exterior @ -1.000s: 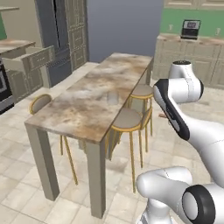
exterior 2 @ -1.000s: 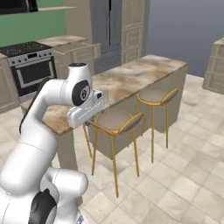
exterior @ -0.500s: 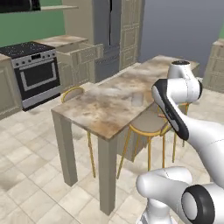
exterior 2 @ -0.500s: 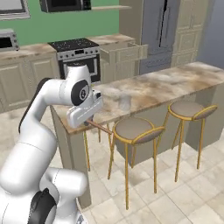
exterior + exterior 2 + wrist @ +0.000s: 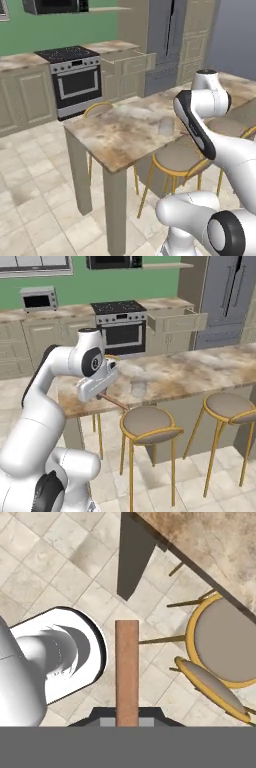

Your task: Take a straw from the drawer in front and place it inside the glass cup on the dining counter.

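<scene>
Kitchen cabinets and a green wall stand at the back, with a stove (image 5: 118, 323) between them, and the drawer (image 5: 175, 320) next to the stove stands pulled open. In front of you is the counter (image 5: 200, 368), a long island with a marbled brown top, and two round stools (image 5: 146, 423) are pushed under its near side.

Your hand (image 5: 96, 385) hangs just off the near edge of the counter, lower than you want it. It is closed on the straw (image 5: 127, 672), and the reddish stick comes out from between the fingers and points away from the palm. In the right base view the straw slants down toward the stool, above the level of the counter top. The glass cup (image 5: 138, 389) stands upright on the counter near that same edge, a little to the side of your hand and apart from it.

The step now, as I judge it, is to bring the straw to the cup. For this you first lift the hand until the whole straw is well above the counter edge; otherwise the tip can catch on the stone. Then turn the wrist so that the straw points down, and bring it over the mouth of the cup. The cup is clear and light, so come down slowly and in the centre. Touching the rim could tip it. Release only when the lower end is well inside.
</scene>
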{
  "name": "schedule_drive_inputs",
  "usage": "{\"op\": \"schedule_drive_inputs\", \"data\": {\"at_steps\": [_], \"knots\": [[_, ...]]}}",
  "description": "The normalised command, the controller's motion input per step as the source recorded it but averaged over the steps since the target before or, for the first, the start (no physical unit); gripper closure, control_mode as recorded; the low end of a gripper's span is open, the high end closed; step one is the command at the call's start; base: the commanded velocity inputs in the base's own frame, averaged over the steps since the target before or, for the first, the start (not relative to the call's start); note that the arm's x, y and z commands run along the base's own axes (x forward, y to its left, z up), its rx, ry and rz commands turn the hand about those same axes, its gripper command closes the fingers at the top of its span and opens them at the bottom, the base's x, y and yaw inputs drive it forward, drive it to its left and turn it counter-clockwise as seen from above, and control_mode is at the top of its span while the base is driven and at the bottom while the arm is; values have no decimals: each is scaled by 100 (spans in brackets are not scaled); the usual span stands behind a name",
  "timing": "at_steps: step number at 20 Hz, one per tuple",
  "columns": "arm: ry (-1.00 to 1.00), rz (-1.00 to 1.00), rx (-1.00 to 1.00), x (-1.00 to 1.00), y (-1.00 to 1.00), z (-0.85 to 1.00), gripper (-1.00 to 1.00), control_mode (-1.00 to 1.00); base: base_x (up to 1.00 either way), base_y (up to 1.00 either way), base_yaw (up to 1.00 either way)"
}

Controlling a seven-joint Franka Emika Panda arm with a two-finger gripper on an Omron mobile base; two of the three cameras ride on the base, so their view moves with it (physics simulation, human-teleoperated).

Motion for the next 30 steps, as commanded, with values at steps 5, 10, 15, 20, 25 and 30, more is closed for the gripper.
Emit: {"op": "schedule_drive_inputs", "data": {"at_steps": [5, 10, 15, 20, 25, 30], "knots": [[0, 0, 0, 0, 0, 0, 100, 100, 15, -63, 52], [0, 0, 0, 0, 0, 0, 100, 100, 1, -65, 51], [0, 0, 0, 0, 0, 0, 100, 100, 0, -82, 44], [0, 0, 0, 0, 0, 0, 100, 100, 0, -95, 34], [0, 0, 0, 0, 0, 0, 100, 100, 18, -81, 26], [0, 0, 0, 0, 0, 0, 100, 100, 56, -34, 8]]}}
